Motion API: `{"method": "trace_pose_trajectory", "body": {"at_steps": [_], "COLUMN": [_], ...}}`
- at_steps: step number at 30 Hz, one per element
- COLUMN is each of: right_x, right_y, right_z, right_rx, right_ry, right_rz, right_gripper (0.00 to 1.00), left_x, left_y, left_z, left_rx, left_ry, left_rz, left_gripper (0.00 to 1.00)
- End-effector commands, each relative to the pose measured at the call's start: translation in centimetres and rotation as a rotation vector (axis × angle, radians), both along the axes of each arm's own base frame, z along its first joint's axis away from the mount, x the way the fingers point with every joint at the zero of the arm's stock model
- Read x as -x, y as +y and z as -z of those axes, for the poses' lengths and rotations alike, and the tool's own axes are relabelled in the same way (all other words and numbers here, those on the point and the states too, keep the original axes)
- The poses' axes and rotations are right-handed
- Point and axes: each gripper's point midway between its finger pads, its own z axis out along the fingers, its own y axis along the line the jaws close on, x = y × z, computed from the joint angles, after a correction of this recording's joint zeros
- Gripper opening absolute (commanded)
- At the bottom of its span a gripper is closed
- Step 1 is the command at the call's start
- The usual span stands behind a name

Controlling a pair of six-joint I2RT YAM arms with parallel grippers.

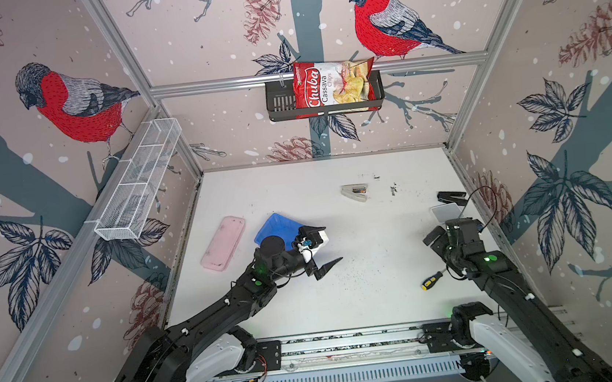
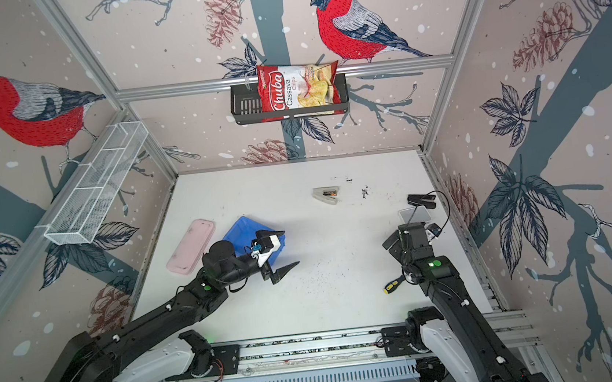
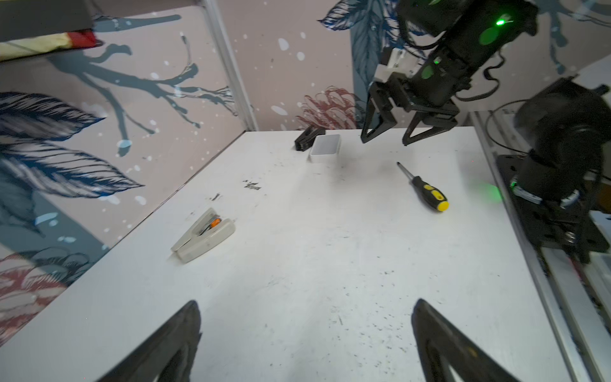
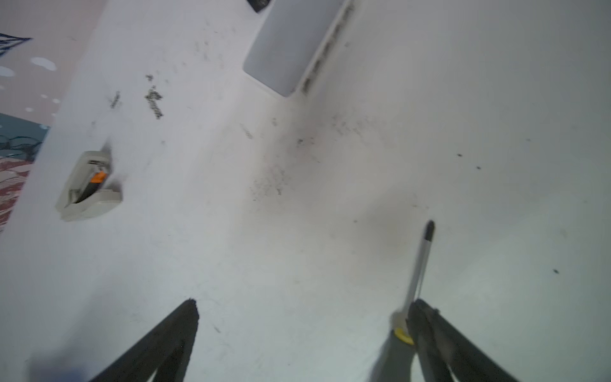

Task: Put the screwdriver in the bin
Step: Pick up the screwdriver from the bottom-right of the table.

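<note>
Screwdriver (image 1: 432, 280) on table (image 1: 359, 240), well apart from bin (image 1: 275, 227)

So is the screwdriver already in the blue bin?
No, the screwdriver lies on the white table, well apart from the blue bin.

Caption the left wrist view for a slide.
Screwdriver lies on the table near the open right gripper, not yet grasped.

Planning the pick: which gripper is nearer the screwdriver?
Right. The right gripper hovers open close over the screwdriver, one finger beside its shaft. The left gripper, also open, is across the table by the bin.
</note>
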Motion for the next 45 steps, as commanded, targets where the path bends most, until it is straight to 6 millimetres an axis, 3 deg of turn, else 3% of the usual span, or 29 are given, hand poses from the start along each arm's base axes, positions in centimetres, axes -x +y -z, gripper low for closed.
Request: {"method": "trace_pose_trajectory", "body": {"at_steps": [1,5,15,27,35,40,45], "right_x": [1.9,2.8,3.0,3.4,3.6,3.4,2.3], "right_y": [0.0,0.3,0.3,0.7,0.7,0.7,0.8], "right_z": [2.3,4.3,5.7,7.3,7.9,7.5,6.1], "right_rx": [-0.079,-0.144,-0.144,-0.162,-0.16,-0.155,-0.143], "right_ry": [0.09,0.127,0.182,0.248,0.282,0.263,0.2], "right_rz": [0.04,0.063,0.062,0.052,0.044,0.038,0.004], "right_gripper": [0.99,0.91,0.51,0.3,0.08,0.01,0.0], "left_x": [1.5,2.1,2.2,2.4,2.3,2.2,1.8], "left_y": [-0.9,-1.4,-1.7,-1.2,-1.0,-1.0,-1.2], "left_z": [0.8,1.7,2.4,3.2,3.2,2.9,2.5], "left_rx": [-0.037,-0.075,-0.118,-0.136,-0.126,-0.109,-0.078], "left_ry": [0.012,0.04,0.052,0.066,0.068,0.076,0.105], "left_rz": [0.088,0.13,0.147,0.133,0.115,0.104,0.084], "left_gripper": [0.98,0.97,0.97,0.97,0.97,0.97,0.97]}}
